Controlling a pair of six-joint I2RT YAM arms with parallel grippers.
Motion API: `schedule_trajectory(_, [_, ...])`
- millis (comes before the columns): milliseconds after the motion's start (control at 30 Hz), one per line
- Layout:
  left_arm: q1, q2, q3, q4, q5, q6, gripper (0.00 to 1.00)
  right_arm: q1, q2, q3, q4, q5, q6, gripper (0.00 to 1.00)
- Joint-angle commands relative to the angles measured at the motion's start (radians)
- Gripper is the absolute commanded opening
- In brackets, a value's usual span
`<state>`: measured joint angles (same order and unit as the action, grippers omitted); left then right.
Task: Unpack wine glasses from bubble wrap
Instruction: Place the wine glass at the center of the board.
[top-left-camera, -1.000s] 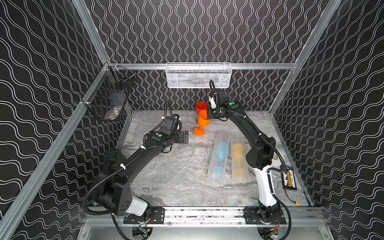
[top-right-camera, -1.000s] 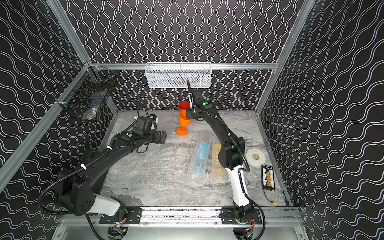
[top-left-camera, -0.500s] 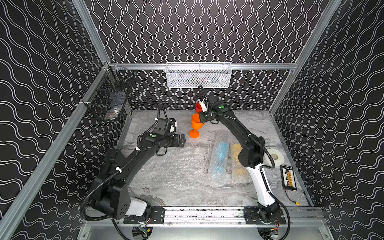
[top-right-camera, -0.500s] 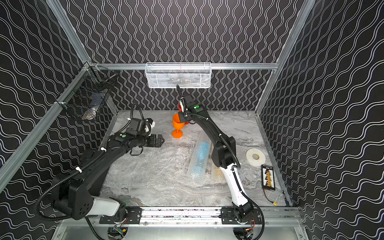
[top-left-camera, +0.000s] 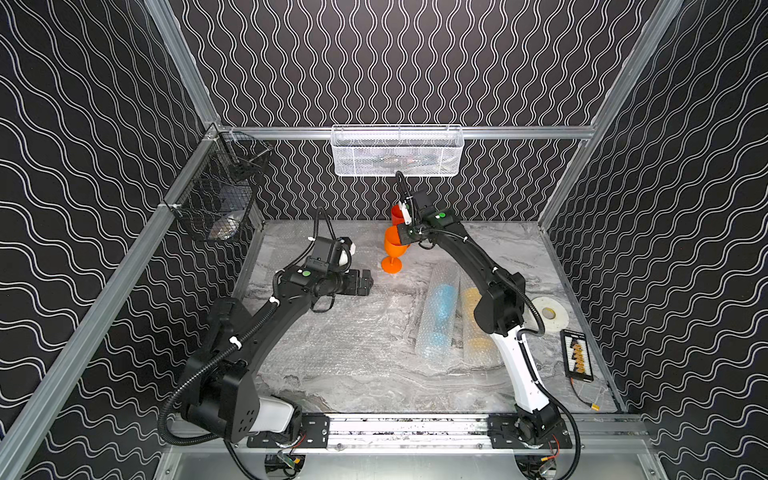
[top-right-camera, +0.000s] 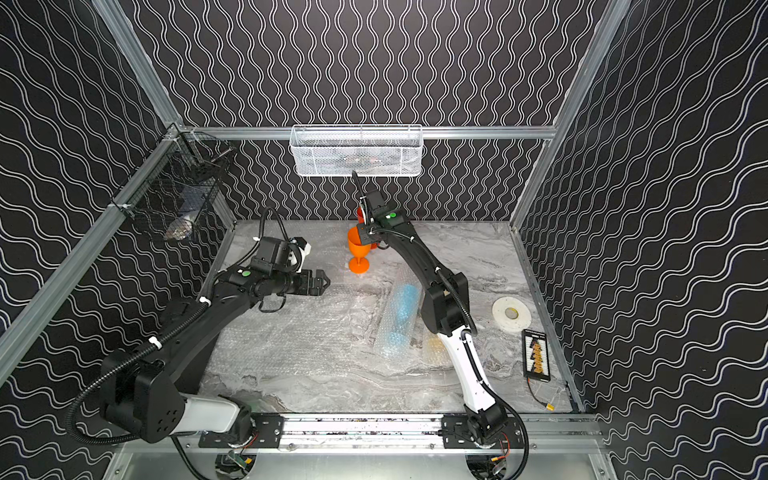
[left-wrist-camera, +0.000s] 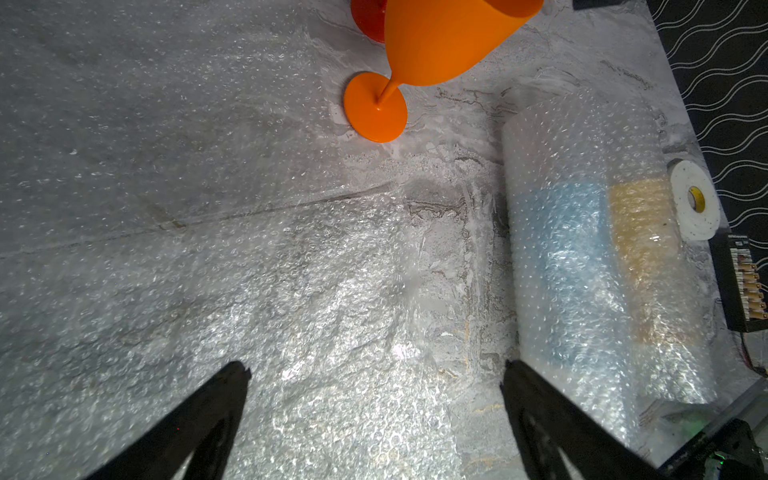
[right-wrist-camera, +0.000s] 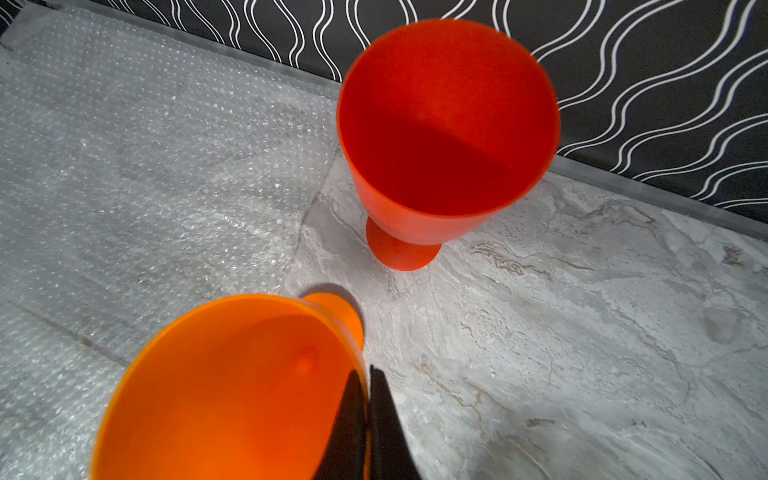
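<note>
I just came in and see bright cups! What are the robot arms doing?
The right gripper is shut on the rim of the orange goblet, holding it about upright in front of the red goblet, which stands unwrapped at the back. The left gripper hangs open over a flat bubble wrap sheet. The blue goblet and yellow goblet lie in bubble-wrap tubes, not yet unpacked.

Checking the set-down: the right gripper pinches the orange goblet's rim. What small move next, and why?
Probably open the right gripper and release: the orange goblet looks upright, its foot seemingly resting on the tabletop, clear of the red goblet.
</note>
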<state>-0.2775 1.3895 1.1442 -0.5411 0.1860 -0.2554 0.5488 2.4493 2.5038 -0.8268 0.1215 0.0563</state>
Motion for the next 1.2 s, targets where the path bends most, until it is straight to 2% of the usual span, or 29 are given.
schedule_trajectory(0, [0.002, -0.01, -0.003, 0.01, 0.003, 0.021, 0.99, 0.005, 0.016, 0.014, 0.03, -0.004, -0.001, 0.06])
schedule_trajectory(133, [0.002, -0.006, -0.004, 0.016, 0.016, 0.022, 0.99, 0.005, 0.023, 0.022, 0.023, -0.007, 0.002, 0.13])
schedule_trajectory(233, [0.002, 0.001, 0.0, 0.013, 0.026, 0.021, 0.99, 0.005, 0.01, 0.005, 0.035, -0.014, 0.007, 0.22])
schedule_trajectory(333, [0.002, 0.003, -0.001, 0.016, 0.027, 0.018, 0.99, 0.005, 0.006, 0.011, 0.035, -0.023, 0.009, 0.25])
schedule_trajectory(533, [0.002, 0.005, -0.005, 0.021, 0.023, 0.016, 0.99, 0.005, -0.01, -0.011, 0.061, -0.045, 0.02, 0.39])
schedule_trajectory(833, [0.004, 0.008, -0.006, 0.021, 0.017, 0.016, 0.99, 0.003, -0.049, -0.026, 0.085, -0.105, 0.048, 0.43])
schedule_trajectory(1167, [0.004, 0.014, -0.007, 0.021, 0.023, 0.011, 0.99, -0.006, -0.225, -0.198, 0.157, -0.164, 0.083, 0.44])
